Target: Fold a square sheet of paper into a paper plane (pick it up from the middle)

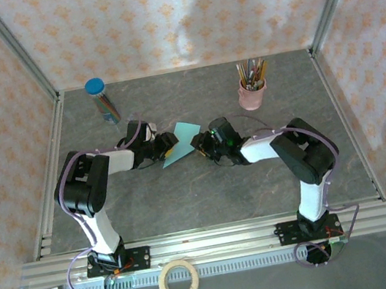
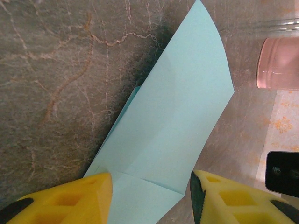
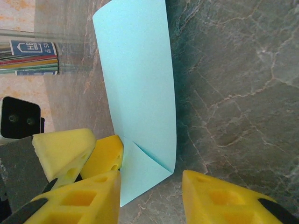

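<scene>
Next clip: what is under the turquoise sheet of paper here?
Grey marbled tabletop, shadowed beside the sheet of paper. In the left wrist view a sliver of a folded lower layer of the same paper peeks out at its left edge. The rest beneath is covered.

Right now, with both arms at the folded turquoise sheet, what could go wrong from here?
1. The left fingers and right fingers stand close together at the square sheet of paper; they could bump each other.
2. The sheet seems to bow up off the table, so fingers closing on it could press a stray crease.
3. Its small corner fold looks loose; a tug might open it.
</scene>
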